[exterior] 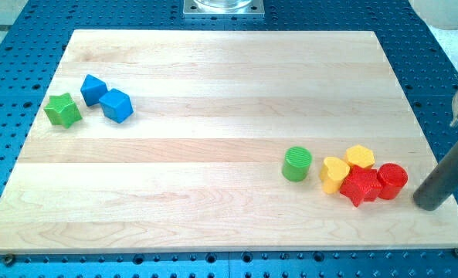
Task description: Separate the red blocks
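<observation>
At the counter's [213, 154] near right corner, my tip [427, 205] moves beside two red blocks.

The red cylinder [392, 181] and the red star [360, 186] touch each other, with a yellow heart [334, 174] and a yellow hexagon [360, 156] crowding the star, and a green cylinder [296, 164] further left. My tip is just right of the red cylinder, apart from it. The end effector is a bare rod, so it grasps nothing. A straight push left would likely jam both reds together; better, I judge, to come round into the seam between them and nudge one out alone. Far left sit a green star [62, 110] and two blue blocks [94, 89] [117, 105]. The rod's upper part is cut off at the right edge.
</observation>
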You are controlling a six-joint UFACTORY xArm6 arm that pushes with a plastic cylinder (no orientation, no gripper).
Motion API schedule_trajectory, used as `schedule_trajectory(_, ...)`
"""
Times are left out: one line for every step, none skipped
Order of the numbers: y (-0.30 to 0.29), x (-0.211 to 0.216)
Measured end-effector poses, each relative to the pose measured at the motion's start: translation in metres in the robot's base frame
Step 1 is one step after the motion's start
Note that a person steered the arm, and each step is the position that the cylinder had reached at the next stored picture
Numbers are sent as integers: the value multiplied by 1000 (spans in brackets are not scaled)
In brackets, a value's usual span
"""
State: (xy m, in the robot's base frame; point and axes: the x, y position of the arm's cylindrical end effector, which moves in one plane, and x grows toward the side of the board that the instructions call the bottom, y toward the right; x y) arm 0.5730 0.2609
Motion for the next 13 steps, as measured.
schedule_trajectory(-2, -3)
schedule_trajectory(5, -26)
schedule_trajectory(-6, -25)
schedule_trajectory(-35, -13)
schedule_trajectory(-57, -10)
schedule_trajectory(-66, -10)
schedule_trajectory(-79, -10)
schedule_trajectory(-114, -5)
schedule_trajectory(-131, 15)
schedule_trajectory(-139, 34)
schedule_trajectory(-164, 7)
schedule_trajectory(-164, -54)
schedule_trajectory(-137, -65)
